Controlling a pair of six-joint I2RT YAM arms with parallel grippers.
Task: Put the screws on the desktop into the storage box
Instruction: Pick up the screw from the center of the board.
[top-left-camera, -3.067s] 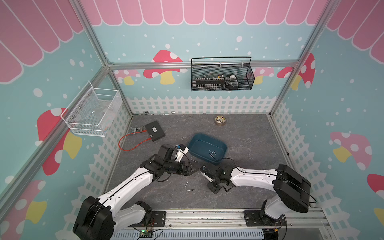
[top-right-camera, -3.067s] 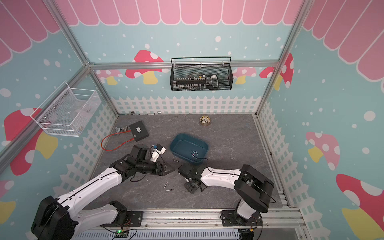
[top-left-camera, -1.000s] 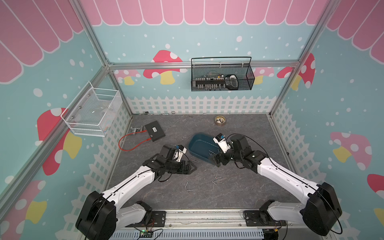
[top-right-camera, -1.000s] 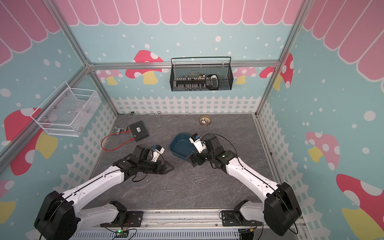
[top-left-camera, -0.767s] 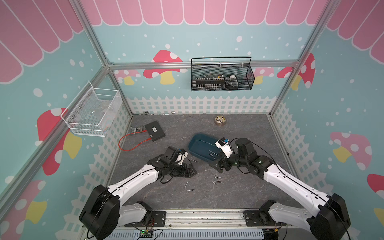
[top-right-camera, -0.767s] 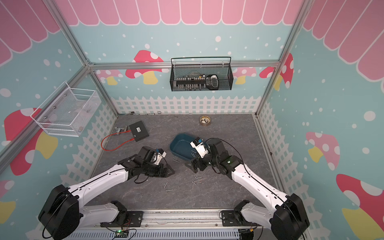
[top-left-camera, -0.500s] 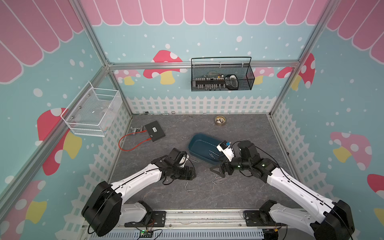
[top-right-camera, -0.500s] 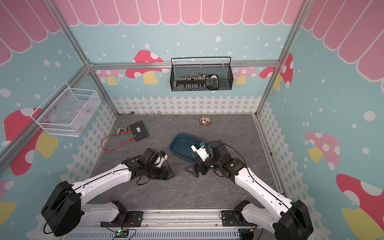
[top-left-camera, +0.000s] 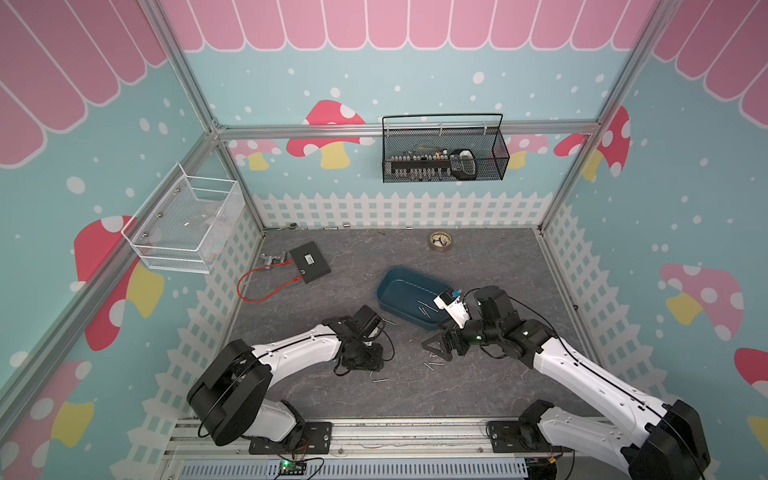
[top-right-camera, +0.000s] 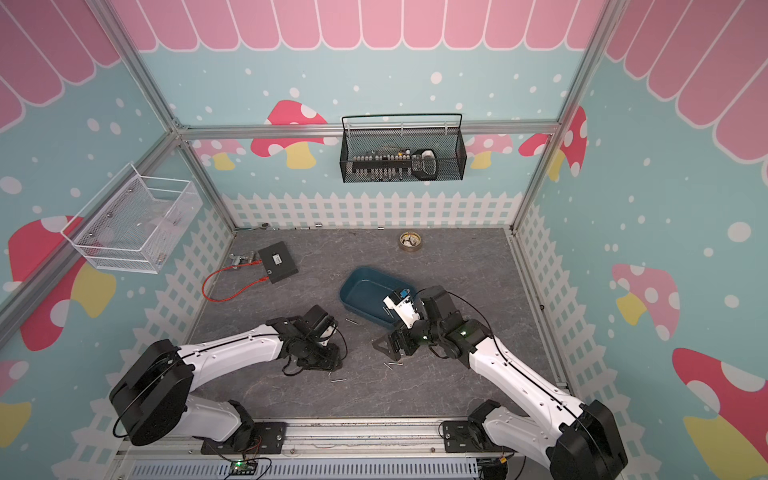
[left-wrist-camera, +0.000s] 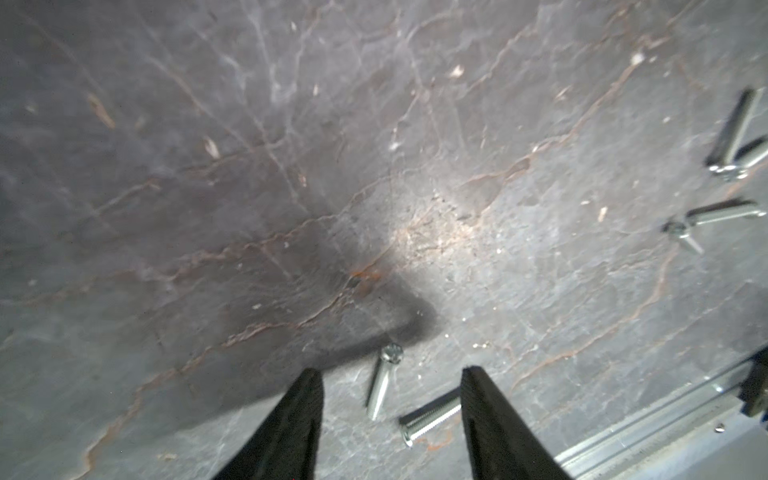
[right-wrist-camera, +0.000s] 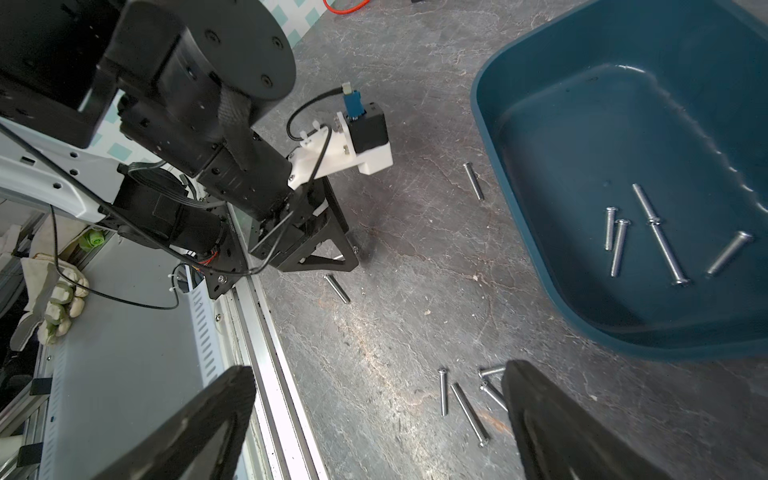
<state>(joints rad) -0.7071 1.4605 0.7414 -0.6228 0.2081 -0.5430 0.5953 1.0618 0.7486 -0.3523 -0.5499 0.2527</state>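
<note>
The teal storage box (top-left-camera: 397, 289) (top-right-camera: 359, 289) lies mid-desktop, and several screws (right-wrist-camera: 660, 245) rest on its floor (right-wrist-camera: 582, 137). My left gripper (left-wrist-camera: 388, 372) (top-left-camera: 365, 363) points down at the desktop (left-wrist-camera: 374, 166), left of the box. It is open, with one screw (left-wrist-camera: 382, 384) lying loose between its fingers and another (left-wrist-camera: 432, 415) beside one finger. My right gripper (right-wrist-camera: 374, 382) (top-left-camera: 436, 345) hangs wide open in front of the box. A small group of screws (right-wrist-camera: 461, 399) (top-left-camera: 432, 365) lies by one of its fingers. More single screws (top-left-camera: 380, 380) (top-right-camera: 352, 321) lie on the desktop.
A black flat box (top-left-camera: 309, 262) with a red cable (top-left-camera: 266, 286) lies at the back left. A tape roll (top-left-camera: 439, 241) sits near the back wall. A black mesh basket (top-left-camera: 444, 153) and a white wire basket (top-left-camera: 187, 224) hang on the walls. A metal rail (top-left-camera: 374, 432) runs along the front.
My left gripper has moved forward and down to the desktop, and its jaws have narrowed around a loose screw. My right arm has risen from low near the screws in front of the box.
</note>
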